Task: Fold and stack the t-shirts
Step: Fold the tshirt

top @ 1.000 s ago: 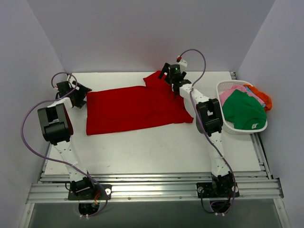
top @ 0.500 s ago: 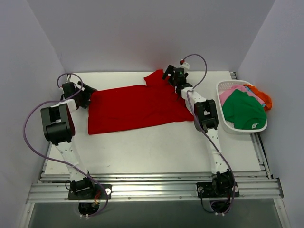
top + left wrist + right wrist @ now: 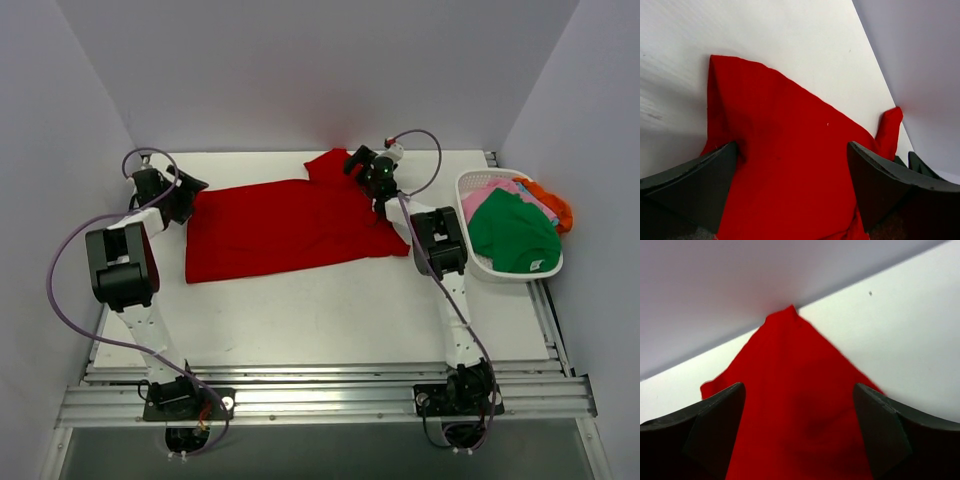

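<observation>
t-shirt [image 3: 285,228]: bright red, spread flat, sleeve sticking out
jaws: both wide open, nothing gripped
bench [image 3: 330,310]: white, pale walls [image 3: 300,70] around

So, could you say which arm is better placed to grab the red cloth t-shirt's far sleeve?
Probably right: the open right tool sits over that sleeve; the left tool is at the opposite end.
</observation>
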